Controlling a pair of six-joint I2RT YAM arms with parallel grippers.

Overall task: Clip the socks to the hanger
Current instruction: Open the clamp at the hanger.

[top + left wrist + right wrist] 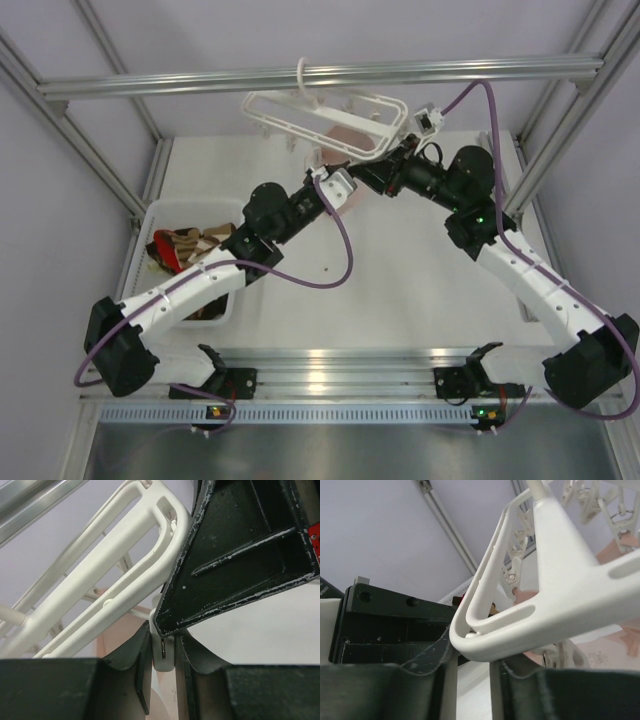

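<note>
The hanger (560, 580) hangs by its top hook from the aluminium rail (450, 70) above the far part of the table (400, 270) and sits tilted, with both arms raised to its right-hand end. The right gripper (472, 667) meets the rounded end corner of the frame. Its jaws stand a narrow gap apart, and the white corner passes across in front of the fingertips, hiding what is between them. The left gripper (162, 647) is positioned just below the same end. Its jaws are almost closed, and a single white clip (163, 655) is pinched upright between the two finger faces, with its metal spring visible on the near side. In the left wrist view, one black finger of the right gripper crosses directly above this clip and overlaps the bend of the double rail. Further clips (515, 565) dangle in a row beneath the frame. A piece of pink fabric (340, 140) hangs under the frame, behind the grippers; its attachment point cannot be determined. Neither gripper holds a sock. The socks (190, 242) lie in a heap in the white bin (150, 215) on the left side of the table, beside the left arm and well apart from the hanger.
</note>
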